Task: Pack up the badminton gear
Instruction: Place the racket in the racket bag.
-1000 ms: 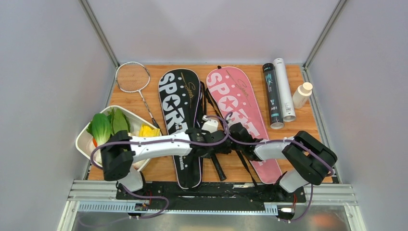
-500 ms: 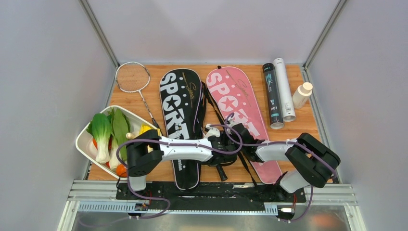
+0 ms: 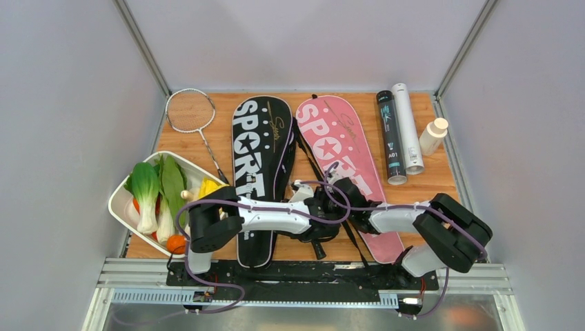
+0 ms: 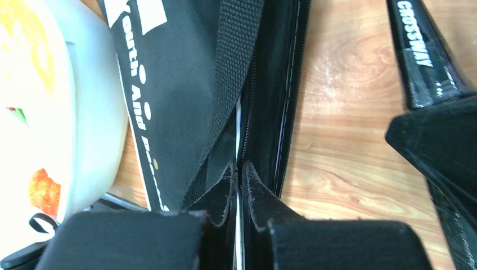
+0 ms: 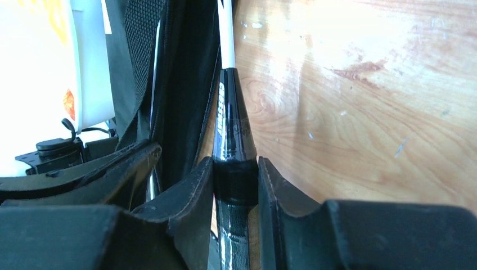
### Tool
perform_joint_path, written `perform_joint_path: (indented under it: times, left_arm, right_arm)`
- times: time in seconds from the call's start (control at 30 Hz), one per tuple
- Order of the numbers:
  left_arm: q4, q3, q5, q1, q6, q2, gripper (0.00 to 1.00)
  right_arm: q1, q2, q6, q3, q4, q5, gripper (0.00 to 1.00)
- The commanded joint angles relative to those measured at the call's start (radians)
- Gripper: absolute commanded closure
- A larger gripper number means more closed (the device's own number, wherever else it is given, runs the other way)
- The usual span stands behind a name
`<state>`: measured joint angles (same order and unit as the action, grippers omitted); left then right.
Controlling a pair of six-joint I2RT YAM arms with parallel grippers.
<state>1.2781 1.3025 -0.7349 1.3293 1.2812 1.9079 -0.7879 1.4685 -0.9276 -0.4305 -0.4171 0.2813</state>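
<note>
Left arm [image 3: 269, 214] swung in, so your left fingers [image 4: 222, 191] pinch the black bag [image 3: 261, 148] by its edge on the bench [image 3: 441, 181], likely holding it open while right fingers [image 5: 197, 188] clamp the racket handle [image 5: 232, 129] beside it.

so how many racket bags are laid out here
2: the black bag lies left of centre, the pink bag just to its right, both lengthwise. A third that size could hardly be hidden.

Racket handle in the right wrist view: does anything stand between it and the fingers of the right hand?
Nothing visible does. The right hand is shut on the racket handle, with one finger pressing each side. The black bag lies just beside it, on the left in this view, outside the grip.
</note>
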Motion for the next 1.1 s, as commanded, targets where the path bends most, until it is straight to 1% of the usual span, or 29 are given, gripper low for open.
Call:
perform_joint_path:
  times: [0.0,0.03,0.1,0.2,0.27,0.3,0.33,0.37,0.4,0.43,0.47,0.5,0.53,0.57,0.63,0.73,0.8,0.83,0.93,1.03,1.07]
  left_arm:
    - [0.033,-0.004,-0.036,0.005,0.008,-0.028,0.99]
    - [0.035,-0.002,-0.035,0.005,0.009,-0.043,1.0]
    - [0.034,0.003,-0.028,0.005,0.017,-0.079,1.0]
    - [-0.02,-0.034,-0.018,0.005,0.028,-0.166,1.0]
    - [-0.078,-0.076,0.0,0.003,0.025,-0.281,1.0]
    - [-0.099,-0.092,0.005,0.001,0.025,-0.311,1.0]
    - [-0.158,-0.124,0.02,-0.002,0.018,-0.377,1.0]
    - [-0.189,-0.146,0.031,-0.01,0.013,-0.41,1.0]
    - [-0.261,-0.192,0.053,-0.015,0.005,-0.481,1.0]
    - [-0.303,-0.216,0.066,-0.026,0.001,-0.517,1.0]
    - [-0.388,-0.271,0.098,-0.032,-0.008,-0.579,1.0]
    - [-0.426,-0.297,0.115,-0.044,-0.009,-0.61,1.0]
    - [-0.49,-0.35,0.144,-0.05,-0.004,-0.663,1.0]
    - [-0.512,-0.372,0.153,-0.056,0.009,-0.682,1.0]
    - [-0.543,-0.415,0.169,-0.057,0.02,-0.721,1.0]
    - [-0.574,-0.454,0.202,-0.058,0.018,-0.743,1.0]
    - [-0.601,-0.481,0.213,-0.058,0.019,-0.75,1.0]
    - [-0.607,-0.492,0.215,-0.058,0.02,-0.751,1.0]
    - [-0.597,-0.498,0.205,-0.058,0.02,-0.75,1.0]
    - [-0.584,-0.502,0.194,-0.058,0.021,-0.754,1.0]
    - [-0.584,-0.503,0.189,-0.058,0.021,-0.76,1.0]
  right_arm:
    - [-0.001,-0.072,-0.057,0.013,-0.086,-0.046,0.94]
    - [-0.001,-0.077,-0.067,0.018,-0.093,-0.05,0.95]
    - [-0.001,-0.088,-0.091,0.023,-0.116,-0.062,1.0]
    - [-0.004,-0.135,-0.131,0.041,-0.143,-0.104,1.0]
    - [-0.022,-0.193,-0.13,0.047,-0.123,-0.164,1.0]
    - [-0.041,-0.226,-0.128,0.048,-0.104,-0.201,1.0]
    - [-0.065,-0.258,-0.131,0.054,-0.087,-0.25,1.0]
    - [-0.115,-0.292,-0.143,0.066,-0.08,-0.313,1.0]
    - [-0.16,-0.321,-0.157,0.079,-0.077,-0.379,1.0]
    - [-0.206,-0.345,-0.176,0.088,-0.075,-0.441,1.0]
    - [-0.253,-0.361,-0.187,0.092,-0.074,-0.518,1.0]
    - [-0.298,-0.366,-0.194,0.089,-0.068,-0.59,1.0]
    - [-0.334,-0.356,-0.198,0.08,-0.065,-0.654,1.0]
    - [-0.357,-0.334,-0.205,0.071,-0.071,-0.698,1.0]
    - [-0.372,-0.268,-0.227,0.053,-0.101,-0.736,1.0]
    - [-0.38,-0.14,-0.242,0.023,-0.2,-0.717,1.0]
    - [-0.395,-0.062,-0.239,-0.022,-0.211,-0.691,1.0]
    - [-0.405,-0.035,-0.234,-0.041,-0.212,-0.67,0.98]
    - [-0.428,-0.002,-0.195,-0.054,-0.224,-0.596,0.82]
    - [-0.433,-0.05,-0.154,-0.006,-0.19,-0.544,0.68]
    - [-0.431,-0.076,-0.127,0.013,-0.186,-0.52,0.61]
